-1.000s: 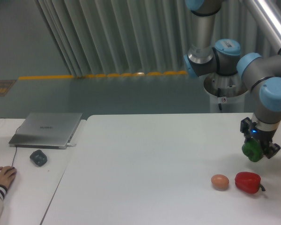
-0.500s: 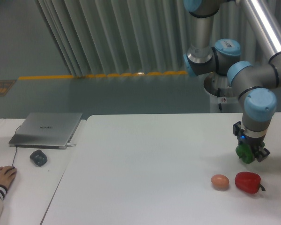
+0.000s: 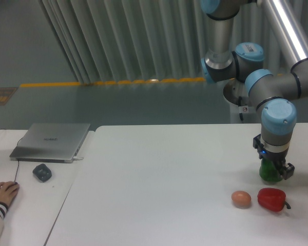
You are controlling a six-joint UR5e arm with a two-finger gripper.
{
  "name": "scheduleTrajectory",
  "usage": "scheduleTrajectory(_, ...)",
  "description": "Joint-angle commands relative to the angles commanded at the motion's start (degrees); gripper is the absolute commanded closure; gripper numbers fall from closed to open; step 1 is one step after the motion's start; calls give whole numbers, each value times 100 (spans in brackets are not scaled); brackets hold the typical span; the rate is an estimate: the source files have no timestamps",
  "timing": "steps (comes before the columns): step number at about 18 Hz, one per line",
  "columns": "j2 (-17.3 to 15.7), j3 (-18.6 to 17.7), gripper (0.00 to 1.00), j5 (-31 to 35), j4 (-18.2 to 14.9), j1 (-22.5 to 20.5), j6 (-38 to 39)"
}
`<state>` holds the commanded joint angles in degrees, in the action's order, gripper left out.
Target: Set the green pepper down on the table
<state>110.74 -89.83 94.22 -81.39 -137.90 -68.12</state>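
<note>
The green pepper (image 3: 268, 173) is low over the white table (image 3: 164, 184) at the right side, just behind the red pepper; whether it touches the top I cannot tell. My gripper (image 3: 271, 171) points straight down, its fingers opening around the green pepper, which shows only partly between them.
A red pepper (image 3: 271, 199) and a tan egg (image 3: 241, 199) lie just in front of the gripper. On the left desk are a grey laptop (image 3: 51, 141), a mouse (image 3: 42, 172) and a person's hand (image 3: 2, 195). The robot's base (image 3: 245, 102) stands behind the table.
The gripper has carried the green pepper a little leftward and down, still behind the red pepper, close to the tabletop.
</note>
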Motion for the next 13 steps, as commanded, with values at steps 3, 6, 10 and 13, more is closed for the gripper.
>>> scheduleTrajectory(3, -61, 88, 0, -26, 0, 9, 0)
scheduleTrajectory(6, -123, 211, 0, -87, 446, 0, -9)
scheduleTrajectory(10, -202, 272, 0, -149, 782, 9, -70)
scheduleTrajectory(13, -211, 360, 0, -132, 809, 0, -175)
